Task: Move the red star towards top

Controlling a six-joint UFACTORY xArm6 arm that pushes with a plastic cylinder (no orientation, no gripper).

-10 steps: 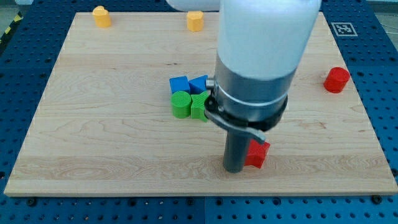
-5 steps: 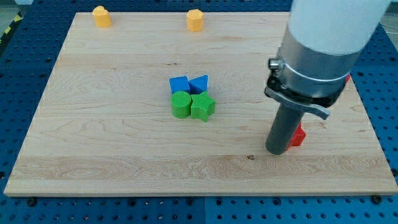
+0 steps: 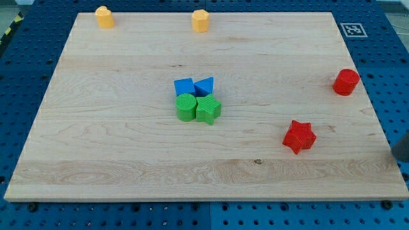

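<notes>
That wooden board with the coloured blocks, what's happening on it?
A robot arm is meant to push the red star block towards the view's top of the wooden board. The star lies alone at lower right, untouched. Only a dark sliver of the arm shows at the right edge; my tip is partly cut off.

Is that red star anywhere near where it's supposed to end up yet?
Not yet. The red star lies in the board's lower right part, below the red cylinder and far from the top edge, where two orange blocks sit. My tip is at the view's right edge, apart from the star. The whole upward push remains.
</notes>
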